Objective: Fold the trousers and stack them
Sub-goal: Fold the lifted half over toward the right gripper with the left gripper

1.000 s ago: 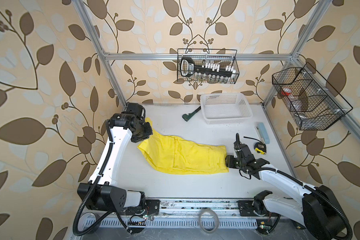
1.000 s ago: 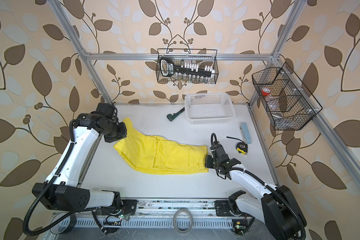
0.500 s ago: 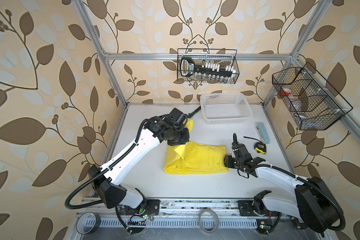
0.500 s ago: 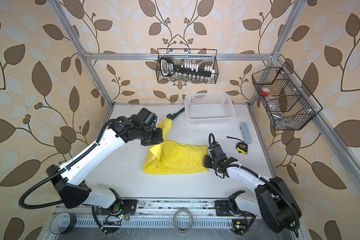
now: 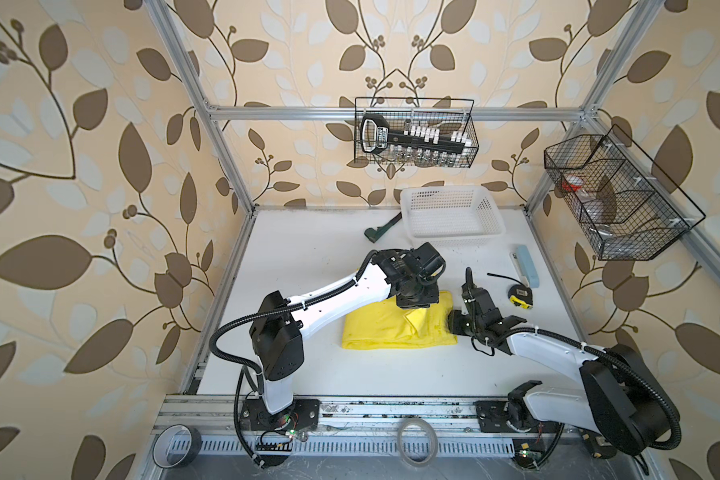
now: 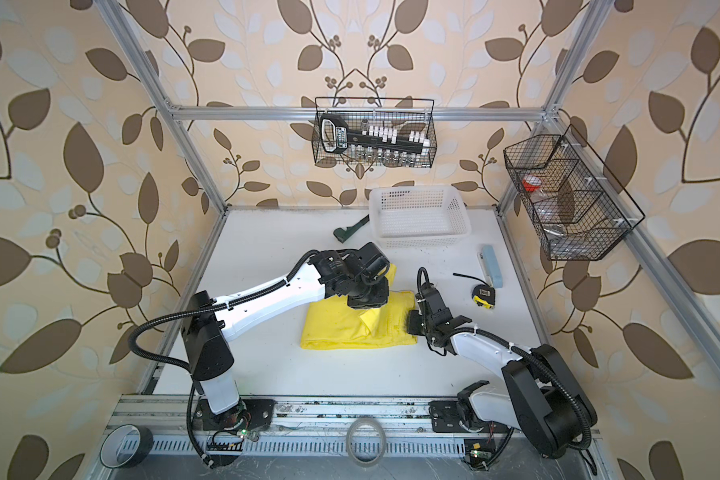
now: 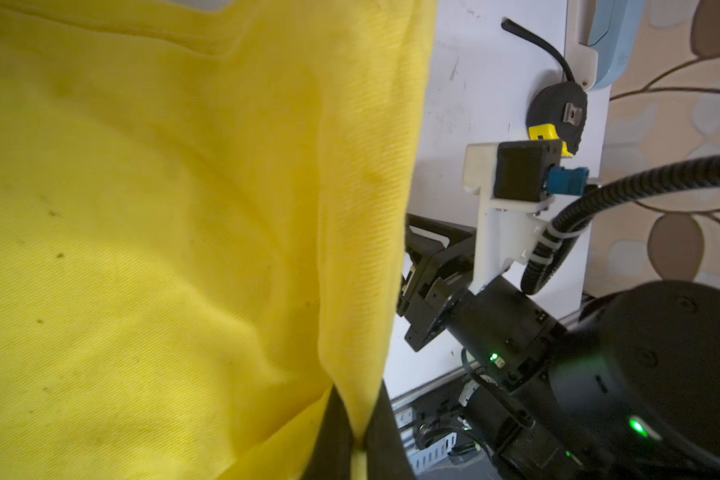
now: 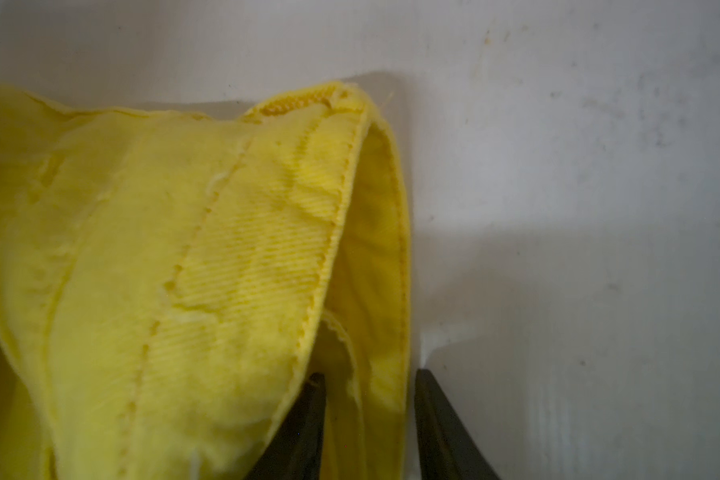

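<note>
Trousers on counter, long axis running straight out from right gripper. Its jaws stand apart astride stitched edge, clamp unclear. Left gripper, closed tight on folded-over end, hangs just beyond right gripper's tips.

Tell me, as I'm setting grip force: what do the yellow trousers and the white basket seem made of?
The trousers look like matte woven cotton twill: diagonal ribbing and stitched hems show. The basket looks like rigid, faintly glossy white plastic: moulded perforated walls.
</note>
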Controlling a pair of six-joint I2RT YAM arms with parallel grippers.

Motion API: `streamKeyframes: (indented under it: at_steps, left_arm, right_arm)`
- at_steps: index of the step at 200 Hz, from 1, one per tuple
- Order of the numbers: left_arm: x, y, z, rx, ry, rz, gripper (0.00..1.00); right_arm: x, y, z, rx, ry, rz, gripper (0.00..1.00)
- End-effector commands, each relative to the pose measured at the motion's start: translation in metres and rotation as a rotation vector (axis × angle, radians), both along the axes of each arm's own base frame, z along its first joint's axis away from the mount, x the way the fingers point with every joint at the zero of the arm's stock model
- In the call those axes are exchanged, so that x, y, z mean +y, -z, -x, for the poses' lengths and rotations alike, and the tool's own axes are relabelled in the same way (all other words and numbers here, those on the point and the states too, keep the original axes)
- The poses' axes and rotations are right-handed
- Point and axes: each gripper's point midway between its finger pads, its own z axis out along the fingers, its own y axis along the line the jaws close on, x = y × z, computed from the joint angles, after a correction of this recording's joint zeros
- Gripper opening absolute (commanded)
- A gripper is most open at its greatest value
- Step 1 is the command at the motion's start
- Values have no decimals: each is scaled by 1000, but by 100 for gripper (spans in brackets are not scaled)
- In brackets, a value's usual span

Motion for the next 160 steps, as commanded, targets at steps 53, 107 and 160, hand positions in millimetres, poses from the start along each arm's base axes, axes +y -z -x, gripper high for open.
streamKeyframes:
  at_steps: [53,107,160]
  left_arm:
    - [-55,-25,-4,-25,-33,164,0]
    - [-61,25,-6,30,-71,98,0]
    - [-61,55,-12,42,-163,70,0]
  right_arm:
    - [3,19,15,53,-7,-44,34]
    - [8,7,15,24,-5,-119,34]
    - [1,-34,16,-54,12,-184,43]
